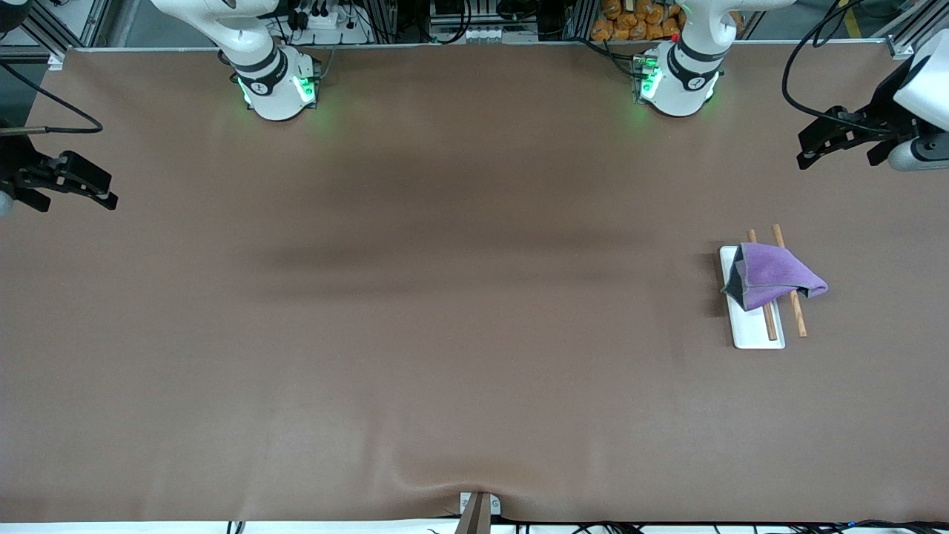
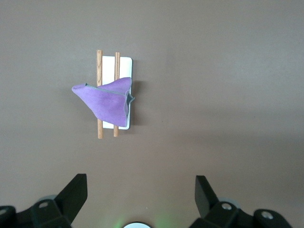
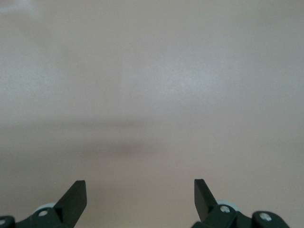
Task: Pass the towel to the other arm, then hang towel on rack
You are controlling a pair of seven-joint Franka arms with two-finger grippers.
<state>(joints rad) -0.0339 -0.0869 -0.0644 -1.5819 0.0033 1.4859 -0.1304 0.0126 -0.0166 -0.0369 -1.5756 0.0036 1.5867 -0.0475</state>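
Observation:
The purple towel lies draped over the two brown rods of the rack, which stands on the table toward the left arm's end. The left wrist view shows the towel across the rack from above. My left gripper is open and empty, raised over the table's edge at the left arm's end, apart from the rack; its fingers frame bare table. My right gripper is open and empty, raised over the table's edge at the right arm's end; its wrist view shows it over bare table only.
The brown table cover spreads between the arms. Both arm bases stand along the edge farthest from the front camera. A small clamp sits at the table's nearest edge.

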